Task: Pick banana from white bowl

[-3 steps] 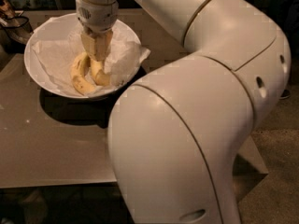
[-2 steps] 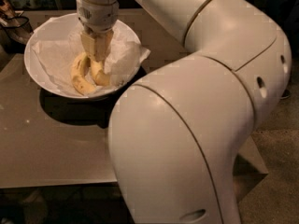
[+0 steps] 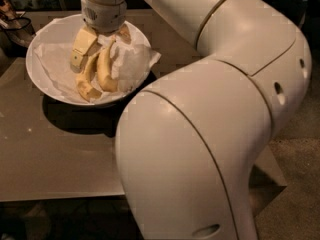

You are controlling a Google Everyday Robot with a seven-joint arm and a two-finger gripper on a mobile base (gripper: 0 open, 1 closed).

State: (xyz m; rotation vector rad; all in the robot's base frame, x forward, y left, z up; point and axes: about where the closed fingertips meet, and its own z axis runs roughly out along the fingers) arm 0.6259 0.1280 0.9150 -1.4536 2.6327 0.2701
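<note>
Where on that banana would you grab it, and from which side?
Probably the banana across its middle, from straight above. It lies on paper in the bowl, whose raised wall blocks a sideways approach. The end effector hangs inside the bowl over the banana's upper end.

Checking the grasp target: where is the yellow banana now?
Upper left of the camera view: the yellow banana is inside the wide white bowl lined with crumpled paper, right below the end effector.
</note>
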